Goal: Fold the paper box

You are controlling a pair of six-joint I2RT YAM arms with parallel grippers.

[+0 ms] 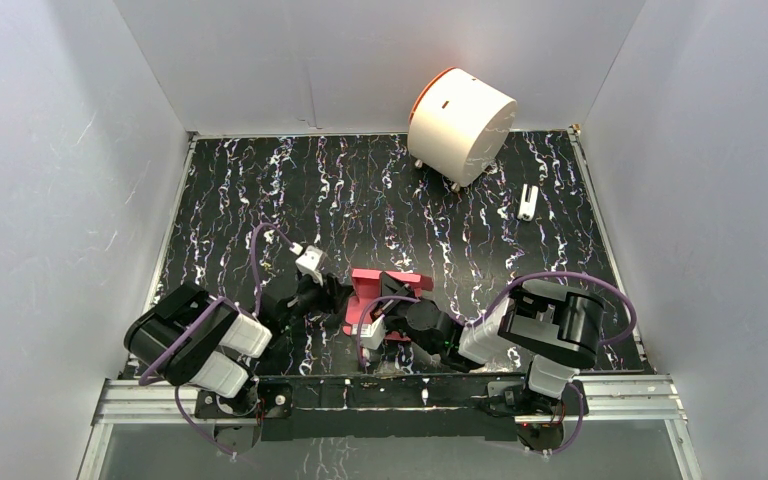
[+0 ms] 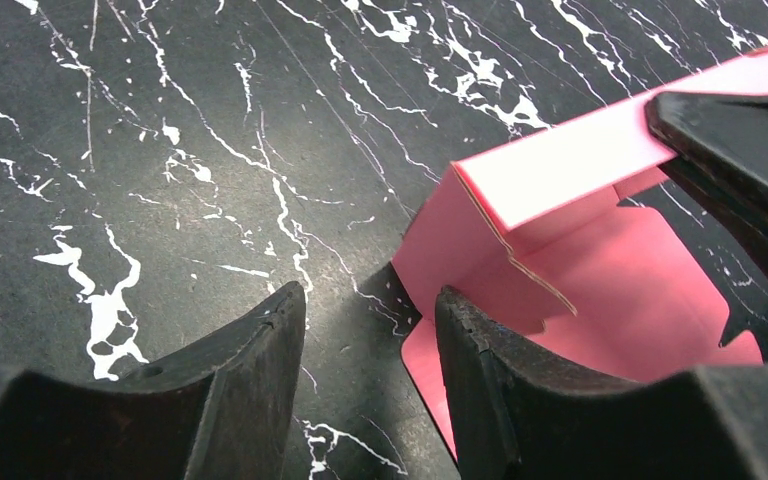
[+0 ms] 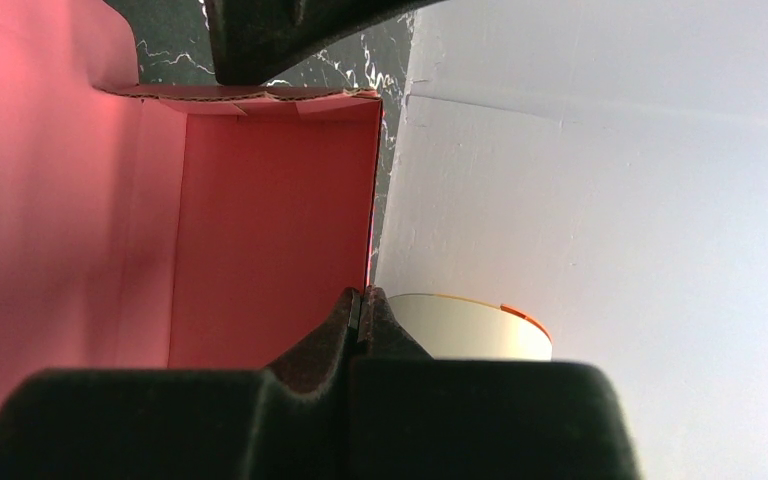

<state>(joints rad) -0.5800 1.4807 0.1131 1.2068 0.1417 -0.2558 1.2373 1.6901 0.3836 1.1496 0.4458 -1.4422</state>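
The paper box is pink-red thin cardboard, partly folded, on the black marbled table between my two grippers. In the left wrist view the paper box lies with its base flat and one long wall raised. My left gripper stands open at the box's left corner; its right finger lies over the base flap, and mostly bare table shows between the fingers. My right gripper is shut on the edge of an upright wall of the paper box. It shows at the upper right of the left wrist view as the right gripper pinching the raised wall.
A large white cylinder with an orange rim lies at the back of the table, also the white cylinder behind my right fingertips. A small white object sits at the back right. White walls enclose the table on three sides.
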